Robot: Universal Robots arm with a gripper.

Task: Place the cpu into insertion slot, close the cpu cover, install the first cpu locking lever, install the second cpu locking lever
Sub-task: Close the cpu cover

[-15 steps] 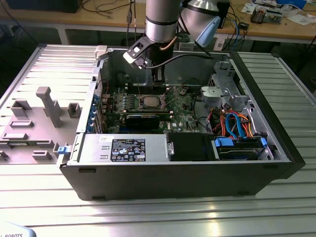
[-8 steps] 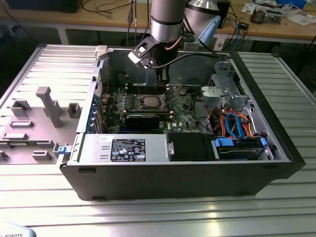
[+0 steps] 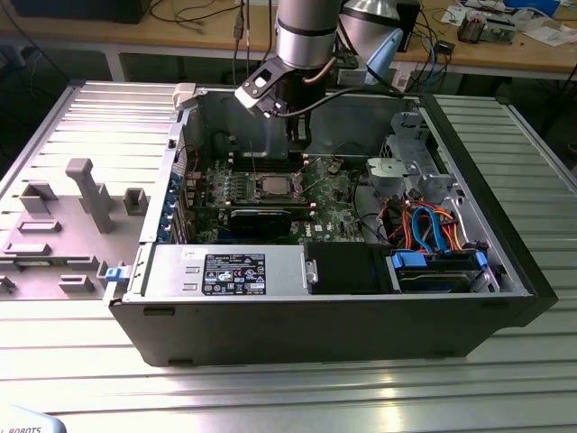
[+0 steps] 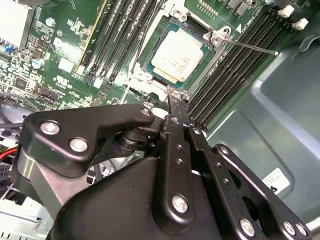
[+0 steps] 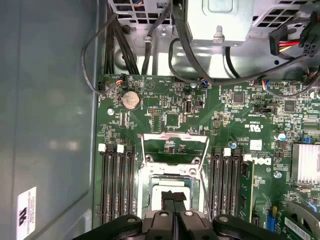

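resting in the insertion slot (image 4: 148,65), cpu (image 4: 177,56) just beside the closed gripper (image 4: 174,102).

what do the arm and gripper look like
The arm is a silver-grey cylinder with a pale blue joint cap and a black cable. The gripper is matte black: jointed linkage bars with silver screws, tapering to two slim fingers.

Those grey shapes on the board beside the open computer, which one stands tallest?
The grey T-topped upright post at the exterior view's left. It rises well above the low grey blocks around it.
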